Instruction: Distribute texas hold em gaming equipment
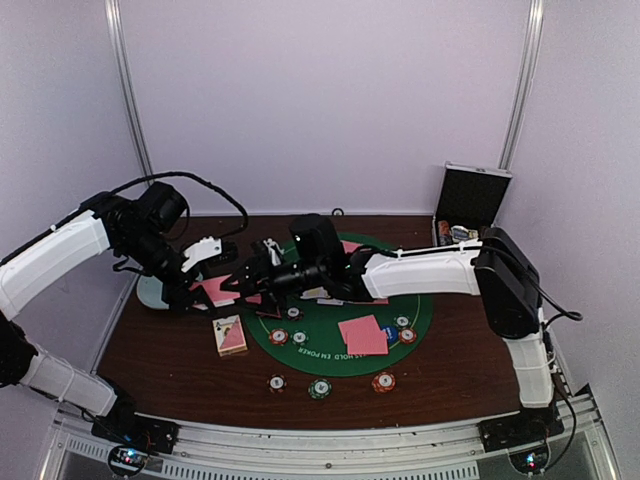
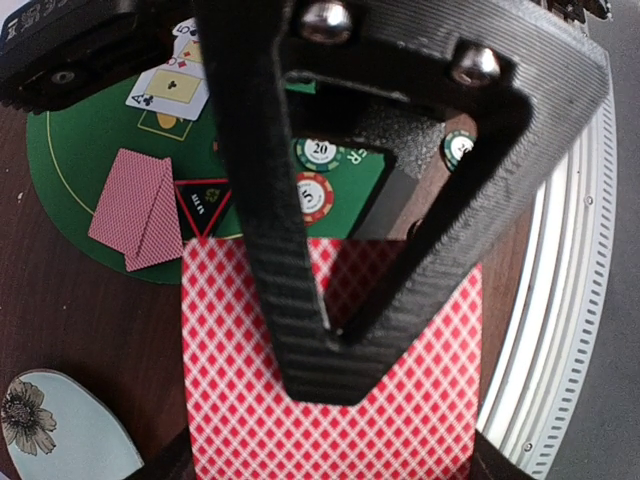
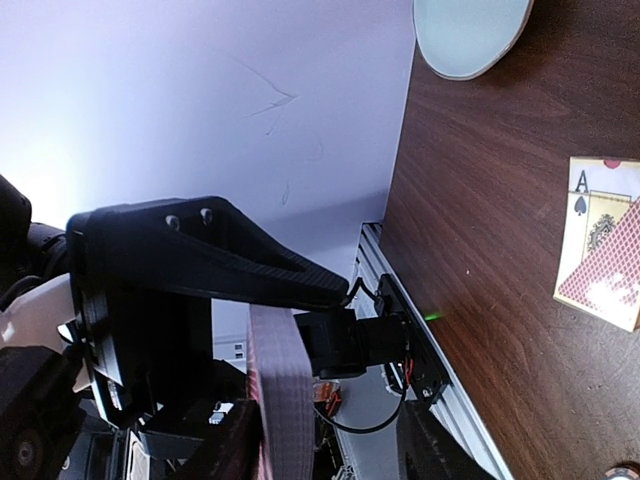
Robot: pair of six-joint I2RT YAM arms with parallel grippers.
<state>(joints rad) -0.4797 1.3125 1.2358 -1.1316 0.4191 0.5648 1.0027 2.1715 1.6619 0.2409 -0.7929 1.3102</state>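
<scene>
My left gripper (image 2: 335, 345) is shut on a red-diamond-backed stack of playing cards (image 2: 400, 410), held above the table's left side (image 1: 217, 289). My right gripper (image 1: 250, 282) reaches across from the right and meets that stack. In the right wrist view the stack's pink edge (image 3: 285, 400) stands between my right jaws, which are apart; whether they press on it is unclear. A boxed card deck (image 1: 230, 335) lies near the front left. Two pink cards (image 1: 362, 335), chips and a blue button (image 1: 390, 333) rest on the green mat (image 1: 420, 310). A black triangular marker (image 2: 200, 205) lies on the mat.
A pale blue dish (image 1: 150, 292) sits at the left edge under the left arm. The open metal case (image 1: 470, 205) stands at the back right. Three chips (image 1: 319, 388) lie in a row near the front edge. Face-up cards (image 2: 175, 85) lie on the mat.
</scene>
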